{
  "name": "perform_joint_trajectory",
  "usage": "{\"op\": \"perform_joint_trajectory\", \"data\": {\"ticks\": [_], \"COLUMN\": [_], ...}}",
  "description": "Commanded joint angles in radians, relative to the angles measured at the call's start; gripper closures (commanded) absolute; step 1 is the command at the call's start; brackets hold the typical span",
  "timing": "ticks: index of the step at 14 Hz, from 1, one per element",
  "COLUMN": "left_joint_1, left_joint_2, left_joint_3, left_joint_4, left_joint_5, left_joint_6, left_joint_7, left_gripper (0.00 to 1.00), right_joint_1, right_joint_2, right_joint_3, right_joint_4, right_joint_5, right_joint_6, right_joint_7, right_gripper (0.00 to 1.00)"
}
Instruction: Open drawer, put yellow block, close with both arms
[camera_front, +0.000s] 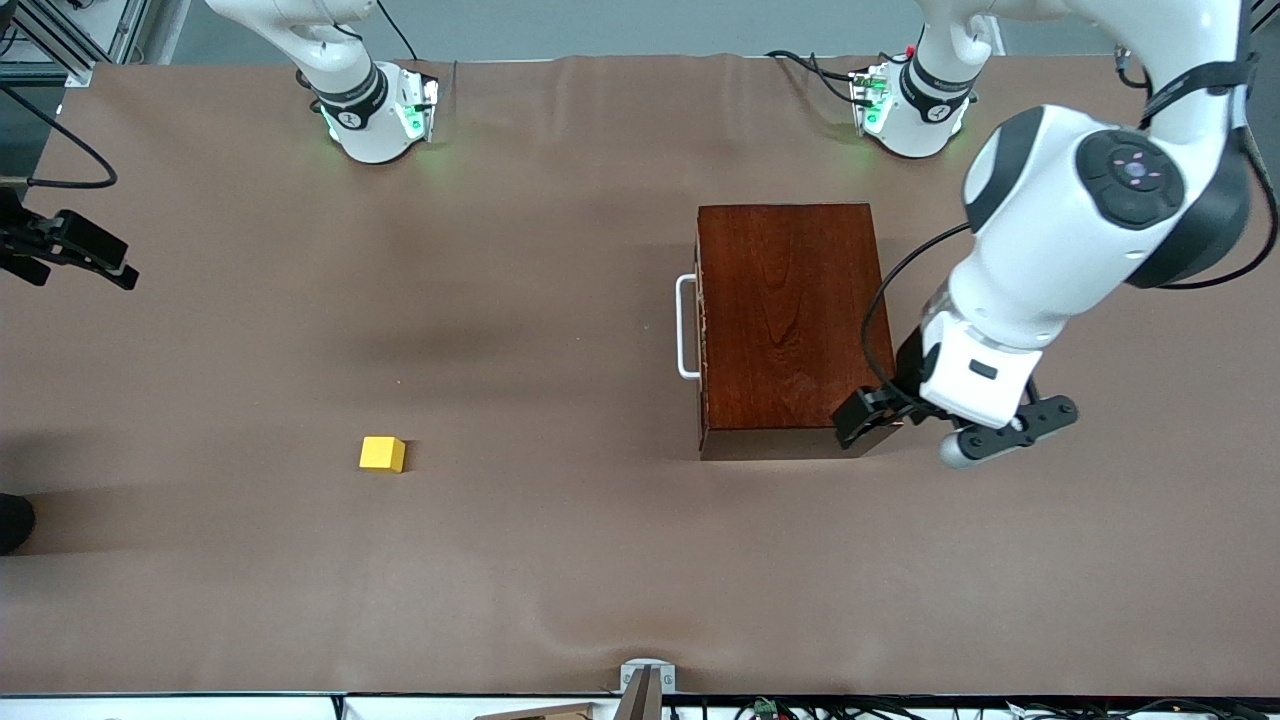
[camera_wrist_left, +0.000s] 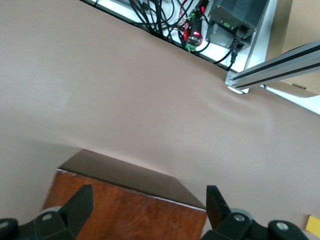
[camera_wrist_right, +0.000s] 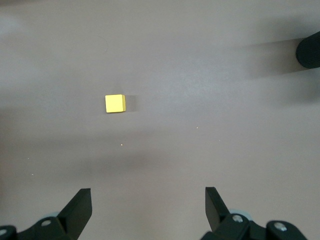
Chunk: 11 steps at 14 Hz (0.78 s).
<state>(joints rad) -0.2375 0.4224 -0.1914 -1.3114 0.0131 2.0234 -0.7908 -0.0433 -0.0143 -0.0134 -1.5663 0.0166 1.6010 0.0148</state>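
Observation:
The dark reddish-brown wooden box (camera_front: 785, 320) stands toward the left arm's end of the table. Its drawer is shut, and the white handle (camera_front: 686, 325) faces the right arm's end. The yellow block (camera_front: 382, 453) (camera_wrist_right: 115, 103) lies on the cloth toward the right arm's end, nearer the front camera than the box. My left gripper (camera_front: 868, 412) (camera_wrist_left: 148, 197) hangs open over the box's corner nearest the front camera, empty. A yellow sliver of the block (camera_wrist_left: 313, 226) shows at that view's edge. My right gripper (camera_front: 90, 255) (camera_wrist_right: 148, 200) is open and empty, high over the table's right-arm end.
A brown cloth (camera_front: 560, 560) covers the table. A dark round object (camera_front: 12, 520) (camera_wrist_right: 310, 49) sits at the right arm's end. A metal bracket (camera_front: 645, 685) (camera_wrist_left: 272, 67) and cables (camera_wrist_left: 165, 20) line the table edge nearest the front camera.

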Motion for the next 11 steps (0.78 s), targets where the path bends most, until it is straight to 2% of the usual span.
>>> {"op": "perform_joint_trajectory", "data": {"ticks": [1,4,6,11], "left_joint_1": [-0.090,-0.280,-0.388,-0.523], "left_joint_2": [0.045,0.067,0.081,0.090], "left_joint_3": [0.056,0.199,0.280,0.288], "left_joint_4": [0.038,0.040,0.040,0.037], "left_joint_5": [0.031,0.030,0.030,0.030], "left_joint_6": [0.063,0.122,0.130,0.103], "left_joint_7": [-0.114,-0.342,-0.427,-0.479], "left_gripper": [0.00,0.00,0.00,0.00], "right_joint_1": [0.000,0.000,0.000,0.000], "right_joint_2": [0.007,0.007,0.007,0.007], "right_joint_3": [0.004,0.004,0.004,0.004], "right_joint_4": [0.015,0.015,0.015,0.015], "right_joint_5": [-0.012,-0.012,-0.012,-0.012], "right_joint_6": [-0.004,-0.004,-0.003,-0.004], "right_joint_7": [0.007,0.007,0.007,0.007], "right_gripper": [0.00,0.00,0.00,0.00]}}
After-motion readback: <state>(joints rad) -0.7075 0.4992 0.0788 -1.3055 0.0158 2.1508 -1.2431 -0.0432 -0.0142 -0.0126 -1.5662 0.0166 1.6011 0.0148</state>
